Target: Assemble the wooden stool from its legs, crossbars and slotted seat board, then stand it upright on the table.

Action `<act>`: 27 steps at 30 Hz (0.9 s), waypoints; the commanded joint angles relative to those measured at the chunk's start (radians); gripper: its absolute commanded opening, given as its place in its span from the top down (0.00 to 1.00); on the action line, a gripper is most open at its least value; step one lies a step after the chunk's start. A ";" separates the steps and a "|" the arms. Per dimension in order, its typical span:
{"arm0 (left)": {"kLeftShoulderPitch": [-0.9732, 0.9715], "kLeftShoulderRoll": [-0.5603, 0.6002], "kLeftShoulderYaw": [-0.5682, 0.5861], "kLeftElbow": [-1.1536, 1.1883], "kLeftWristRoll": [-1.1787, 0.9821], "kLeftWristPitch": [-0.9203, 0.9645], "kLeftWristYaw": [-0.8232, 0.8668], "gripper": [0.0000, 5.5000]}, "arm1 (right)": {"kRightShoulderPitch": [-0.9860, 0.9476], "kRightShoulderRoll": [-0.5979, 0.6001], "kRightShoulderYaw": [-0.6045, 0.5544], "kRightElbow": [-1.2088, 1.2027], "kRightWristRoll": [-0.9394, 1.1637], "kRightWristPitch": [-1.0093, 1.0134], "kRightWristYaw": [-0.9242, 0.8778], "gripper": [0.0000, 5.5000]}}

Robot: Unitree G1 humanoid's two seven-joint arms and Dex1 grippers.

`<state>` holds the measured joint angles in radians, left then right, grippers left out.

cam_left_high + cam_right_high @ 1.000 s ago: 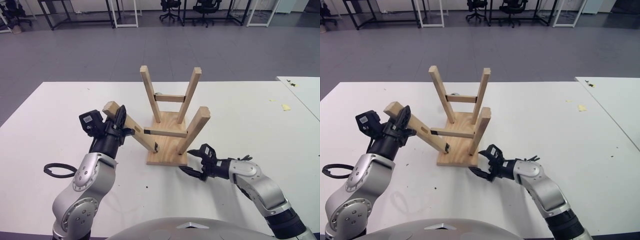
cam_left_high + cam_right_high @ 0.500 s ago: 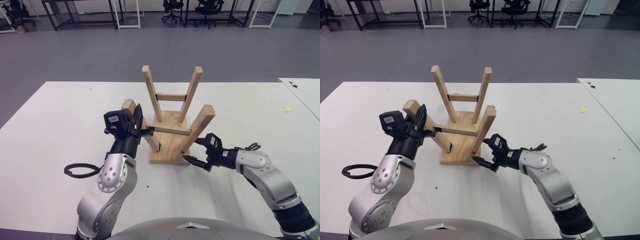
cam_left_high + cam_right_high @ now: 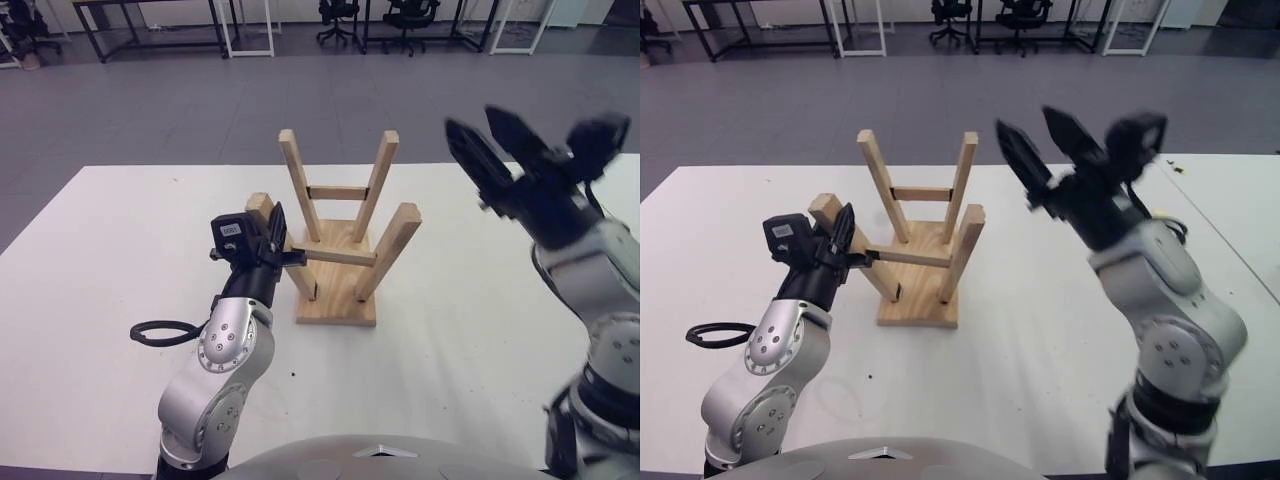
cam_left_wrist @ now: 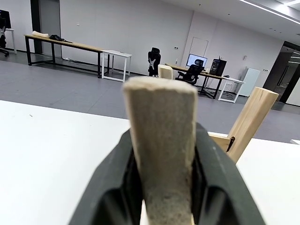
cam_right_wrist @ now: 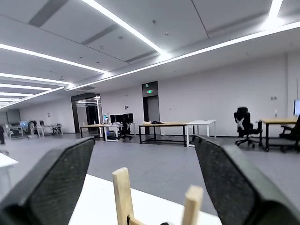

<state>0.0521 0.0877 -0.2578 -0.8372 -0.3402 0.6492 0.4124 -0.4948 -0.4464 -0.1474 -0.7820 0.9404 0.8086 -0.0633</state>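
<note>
Clamping leg [image 4: 161, 131]: left gripper [image 3: 277, 237] closed on its upper end, long axis slanting up-left.
Stool [image 3: 336, 302]: resting upside down on table [image 3: 470, 335], sitting just right of left gripper.
Right gripper [image 3: 478, 135]: hanging raised, jaws apart, well off stool; left arm being nearer.

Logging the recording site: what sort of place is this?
Probably an open office or lab: office chairs and metal-framed desks behind the white table, long ceiling light strips overhead.

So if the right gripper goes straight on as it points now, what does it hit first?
Probably nothing: the right gripper points just above the two far legs of the upturned pale wooden stool. Depth is unclear.
</note>
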 commanded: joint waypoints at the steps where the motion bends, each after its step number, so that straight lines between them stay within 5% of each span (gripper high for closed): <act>1: 0.016 0.001 -0.025 0.089 0.063 0.088 -0.008 0.81 | -0.140 -0.056 0.367 -0.039 -0.254 0.179 -0.087 0.29; 8: -0.033 -0.062 -0.101 0.121 0.111 0.095 -0.039 0.81 | -0.145 -0.167 1.057 0.167 -0.671 0.283 0.031 0.29; 11: -0.054 -0.066 -0.159 0.128 0.125 0.084 -0.082 0.81 | -0.092 -0.149 1.122 0.242 -0.746 0.234 0.103 0.29; 17: -0.065 -0.059 -0.193 0.132 0.150 0.066 -0.141 0.81 | -0.072 -0.147 1.005 0.265 -0.884 0.123 0.164 0.29; 19: -0.073 -0.043 -0.135 0.095 0.152 0.063 -0.153 0.70 | -0.065 -0.156 0.948 0.231 -0.918 0.120 0.177 0.29; 27: -0.531 0.116 0.415 -0.019 -0.139 0.069 -0.397 0.45 | -0.097 -0.061 0.336 0.021 -0.772 0.049 0.286 0.29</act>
<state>-0.3708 0.1711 0.0757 -0.8702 -0.3883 0.7067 0.0666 -0.5580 -0.5232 0.3143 -0.7445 0.1128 0.8865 0.1819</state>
